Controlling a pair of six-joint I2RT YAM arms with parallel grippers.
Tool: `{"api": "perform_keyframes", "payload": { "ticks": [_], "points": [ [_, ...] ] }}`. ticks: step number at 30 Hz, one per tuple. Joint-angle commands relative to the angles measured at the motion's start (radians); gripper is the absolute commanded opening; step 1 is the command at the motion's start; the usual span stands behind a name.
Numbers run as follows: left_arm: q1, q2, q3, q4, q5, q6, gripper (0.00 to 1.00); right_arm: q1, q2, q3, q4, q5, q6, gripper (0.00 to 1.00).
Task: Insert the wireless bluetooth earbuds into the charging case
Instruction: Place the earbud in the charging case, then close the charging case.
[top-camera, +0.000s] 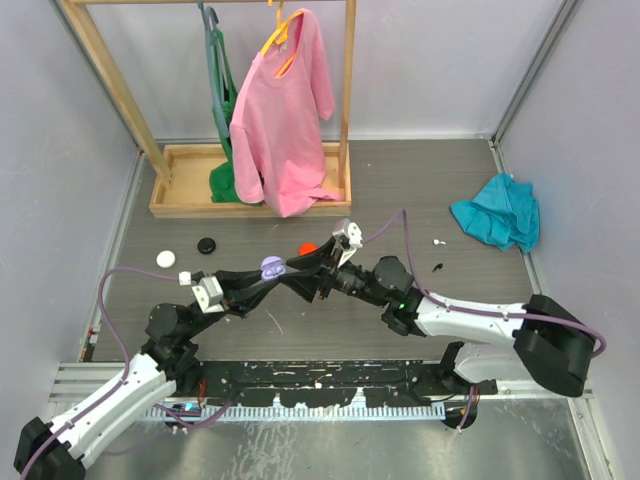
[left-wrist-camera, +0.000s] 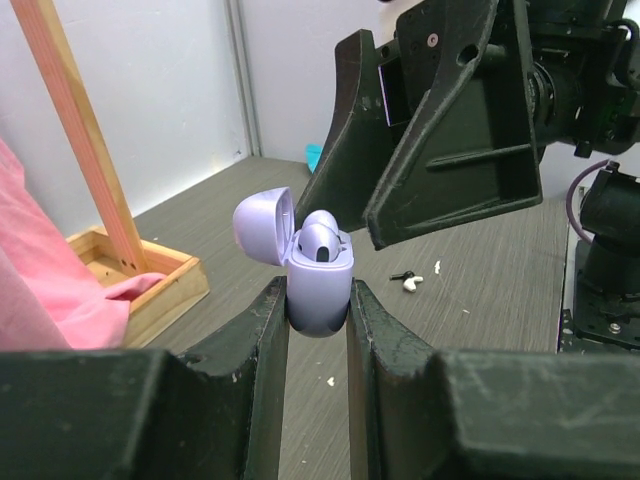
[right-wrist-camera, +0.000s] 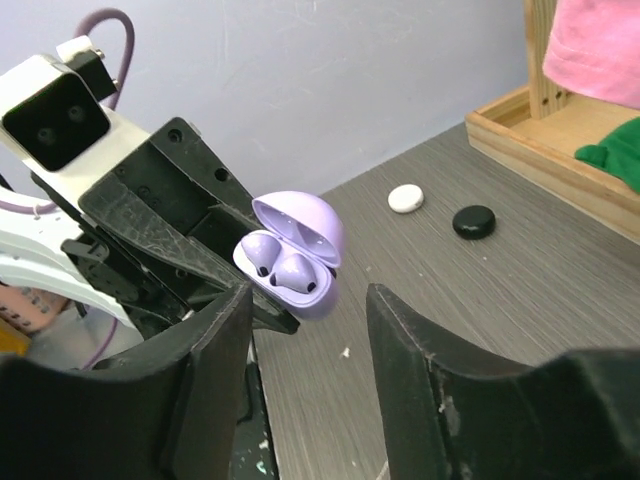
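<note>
Tabletop, read left to right. Far left: white case (top-camera: 165, 258) and black case (top-camera: 206, 245), near each other, well apart from the arms.

Centre: left gripper (left-wrist-camera: 318, 300) clamped on the lower half of lilac case (left-wrist-camera: 318, 290), held up off the table (top-camera: 400, 190), lid (left-wrist-camera: 262, 225) hinged open. Two lilac buds (right-wrist-camera: 295, 275) seated side by side in its wells.

Just right of that: right gripper (right-wrist-camera: 308, 300) with fingers spread and nothing between them, tips close to the case but not touching. Red piece (top-camera: 307, 246) behind the grippers, too small to tell bud from case.

Further right, loose on the table: white bud (top-camera: 437, 241) and dark bud (top-camera: 438, 267), near each other. Far right: crumpled teal cloth (top-camera: 497, 220).

Buds likely very light, hard and smooth, prone to slipping or flicking out of a pinch; best taken gently across the rounded body. Case likely slick too, so firm hold on its sides, clear of the hinge.
</note>
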Motion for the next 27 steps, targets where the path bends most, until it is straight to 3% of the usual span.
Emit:
{"api": "perform_keyframes", "payload": {
  "ticks": [1,6,12,17,27],
  "points": [
    [-0.002,0.021,0.026,0.082,0.010,-0.007,0.00,-0.040,-0.115,0.074,-0.199,-0.075,-0.085,0.57],
    [-0.003,0.057,0.049,0.057,0.038,-0.007,0.00,-0.160,-0.171,0.148,-0.383,-0.275,-0.095,0.64],
    [-0.003,0.106,0.074,0.050,0.097,-0.014,0.00,-0.246,-0.133,0.237,-0.491,-0.511,-0.102,0.71],
    [-0.003,0.149,0.095,0.053,0.162,-0.026,0.00,-0.250,-0.042,0.321,-0.605,-0.611,-0.138,0.73],
    [-0.003,0.199,0.109,0.091,0.200,-0.058,0.00,-0.248,0.054,0.378,-0.641,-0.741,-0.142,0.74]
  ]
}}
